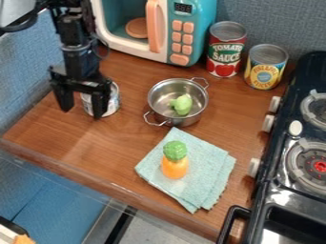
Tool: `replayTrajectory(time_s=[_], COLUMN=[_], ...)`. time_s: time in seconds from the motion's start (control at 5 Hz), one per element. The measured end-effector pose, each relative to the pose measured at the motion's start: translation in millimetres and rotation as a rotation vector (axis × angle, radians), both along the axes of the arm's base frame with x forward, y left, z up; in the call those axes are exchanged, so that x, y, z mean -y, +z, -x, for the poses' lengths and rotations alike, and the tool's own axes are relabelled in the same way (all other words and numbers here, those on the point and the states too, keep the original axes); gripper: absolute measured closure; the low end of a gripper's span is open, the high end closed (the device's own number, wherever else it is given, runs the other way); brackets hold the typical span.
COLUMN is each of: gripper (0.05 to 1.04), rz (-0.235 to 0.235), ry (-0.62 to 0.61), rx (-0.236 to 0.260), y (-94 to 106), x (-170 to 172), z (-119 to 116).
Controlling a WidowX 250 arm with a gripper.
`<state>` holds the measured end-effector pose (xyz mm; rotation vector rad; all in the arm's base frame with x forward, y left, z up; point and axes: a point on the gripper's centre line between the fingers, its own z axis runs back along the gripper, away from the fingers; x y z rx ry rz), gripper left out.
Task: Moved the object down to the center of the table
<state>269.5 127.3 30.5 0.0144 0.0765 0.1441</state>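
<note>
The black two-finger gripper (81, 112) is positioned above the left portion of the brown wood-grain counter (70, 143), oriented downward. Its fingers are released and set apart, with a gap between them. A short cylindrical metal can with a pale label (109, 101) stands upright at the gripper, partly behind the finger nearer the pot; contact between that finger and the can cannot be confirmed from this angle. The can, apparently the object to be positioned, is located on the left part of the counter, away from its center.

Near the center is a round, shiny steel pot with two wire handles (159, 95). It contains a light green toy vegetable (182, 105). In front of the pot, a folded pale teal cloth (207, 176) lies flat, supporting an orange toy vegetable with a green top (174, 167).

At the rear is a teal and cream toy microwave (202, 24) with a coral handle and buttons; a round coral disc (136, 28) is inside. Beside it stand a tall metal can with a red and green label (225, 52) and a shorter metal can with a yellow and blue label (263, 69). A black toy stove with round grey burners (286, 195) adjoins the right side
</note>
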Motion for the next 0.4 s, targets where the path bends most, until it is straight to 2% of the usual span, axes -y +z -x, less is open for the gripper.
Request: replayTrajectory(time_s=[0.2, 0.4], gripper=[0.083, 0.083], rz=[0.007, 0.031], ry=[0.022, 0.021], rx=[-0.011, 0.082], y=[12.3, 27.8], x=[3.3, 3.5], z=[29.3, 22.9])
